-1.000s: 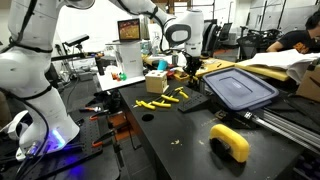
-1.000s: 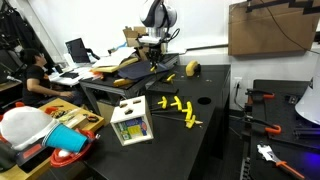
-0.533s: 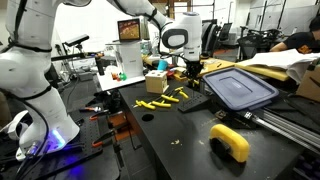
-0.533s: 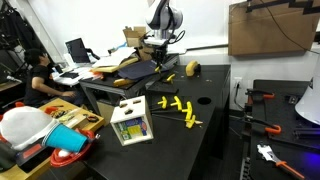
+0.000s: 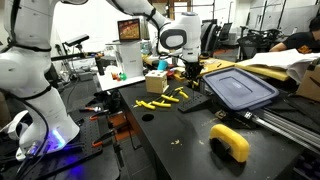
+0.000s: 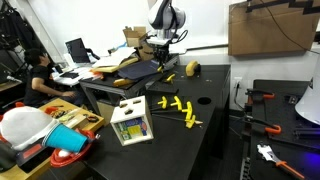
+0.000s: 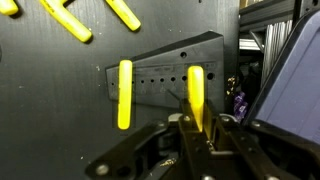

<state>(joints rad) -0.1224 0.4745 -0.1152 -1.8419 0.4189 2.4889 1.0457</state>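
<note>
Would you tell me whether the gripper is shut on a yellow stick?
Shut: in the wrist view the fingers clamp the yellow stick.

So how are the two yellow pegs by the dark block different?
The right peg sits between the gripper's fingers, its lower end hidden; the left peg is free and shows whole. The left peg is near one end of the block, the right peg near the other. Both are yellow and straight.
</note>
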